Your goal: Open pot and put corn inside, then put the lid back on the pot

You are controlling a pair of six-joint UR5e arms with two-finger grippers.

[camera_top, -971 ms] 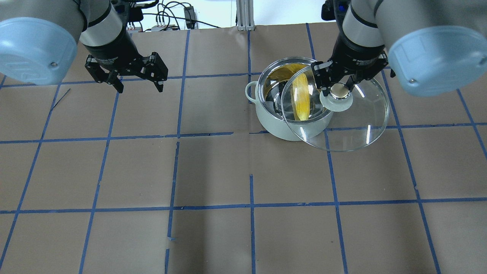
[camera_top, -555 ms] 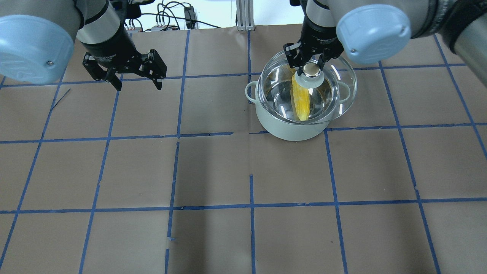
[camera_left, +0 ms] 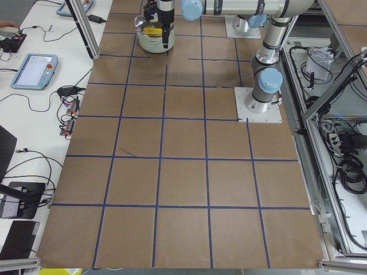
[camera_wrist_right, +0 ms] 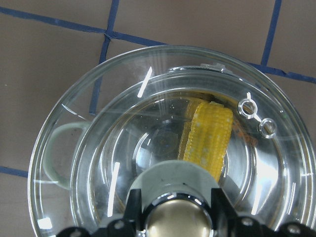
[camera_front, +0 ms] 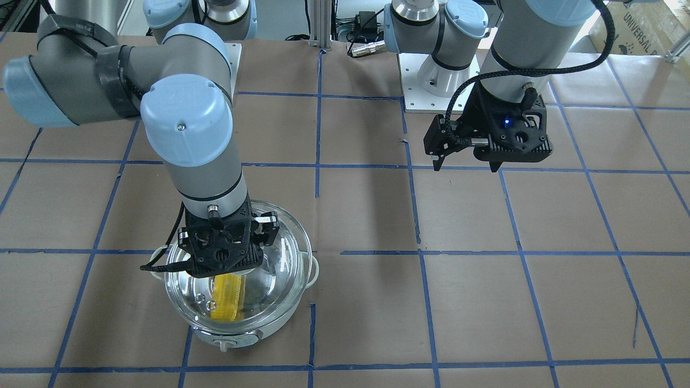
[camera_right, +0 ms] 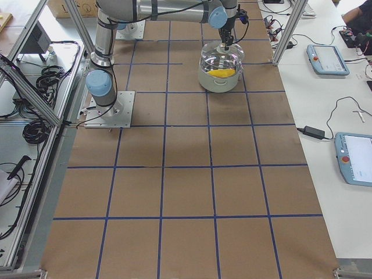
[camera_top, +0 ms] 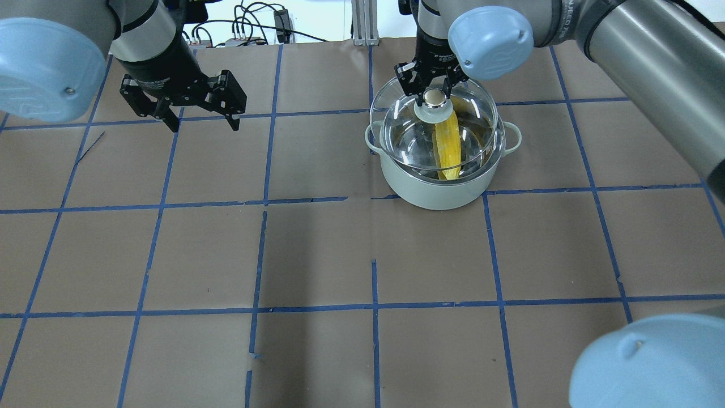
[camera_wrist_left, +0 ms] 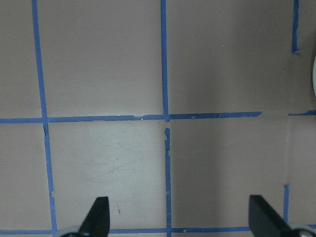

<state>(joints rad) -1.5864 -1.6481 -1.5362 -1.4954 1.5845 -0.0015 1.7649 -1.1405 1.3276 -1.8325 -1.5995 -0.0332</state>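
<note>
"Corn (camera_top: 446,148) was inside by then?"

"Yes. It lay lengthwise on the steel bottom of the pot (camera_top: 425,191), plain through the glass. Nothing else showed in there."

"So which step was in hand?"

"The last one, by my reading: putting the lid (camera_top: 405,122) back. The right tool (camera_top: 434,97) was clamped on the knob (camera_wrist_right: 174,222), holding the dome over the pot's mouth. In the right wrist view the lid's rim sat a little off the pot's rim, toward one loop handle (camera_wrist_right: 48,157). It looked raised rather than seated, though I could not be sure."

"And the next move?"

"Centre the lid over the rim and lower it level until it rested all round. Only then let go of the knob. Released early, it might have sat tilted."

"The other arm?"

"The left tool (camera_top: 203,122) hung with its jaws wide apart, holding nothing, above bare counter (camera_top: 317,255) and well apart from the pot."
</note>
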